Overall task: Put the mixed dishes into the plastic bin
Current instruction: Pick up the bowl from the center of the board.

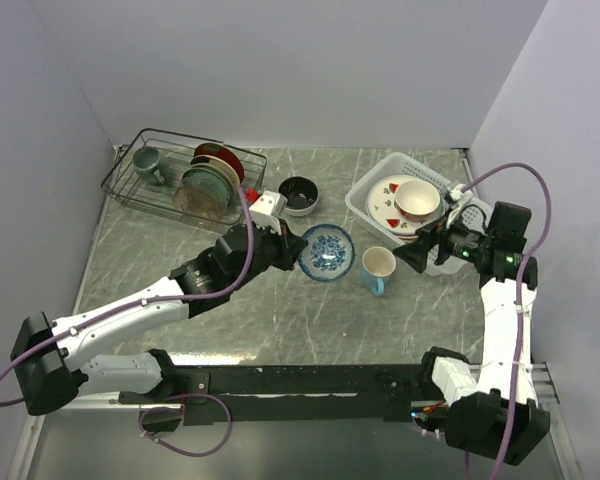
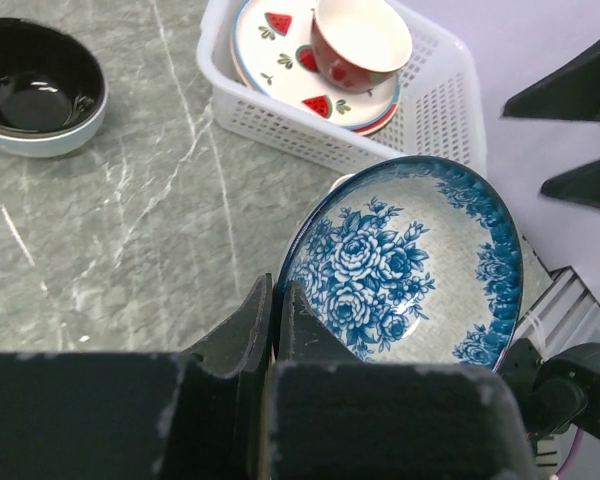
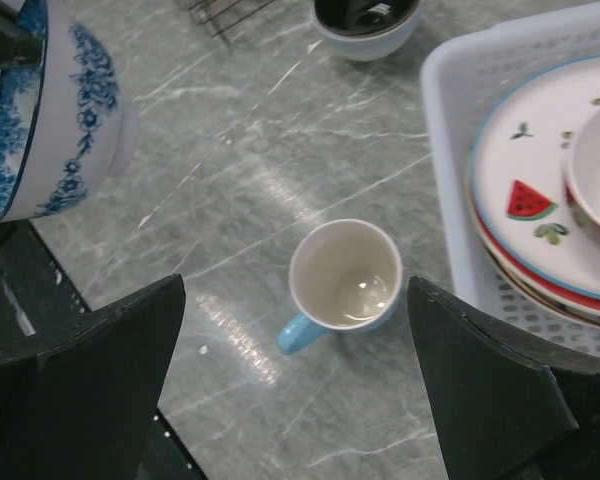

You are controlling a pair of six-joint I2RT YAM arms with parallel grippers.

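Note:
My left gripper [image 1: 296, 247] is shut on the rim of the blue-patterned bowl [image 1: 327, 251], holding it tilted above the table; the bowl fills the left wrist view [image 2: 410, 265] with my fingers [image 2: 245, 320] pinching its near rim. The white plastic bin [image 1: 365, 192] at the right holds a stack of plates, the top one with red fruit marks [image 1: 384, 205], and a cream-and-red bowl [image 1: 417, 199]. The light blue mug [image 1: 378, 269] stands on the table between bowl and bin. My right gripper [image 1: 420, 252] is open and empty above the mug [image 3: 343, 277].
A dark bowl with a pale outside [image 1: 299, 195] stands behind the held bowl. A black wire rack [image 1: 140, 188] at the back left holds upright plates [image 1: 210, 180] and a grey-green mug [image 1: 146, 160]. White walls close in the back and sides.

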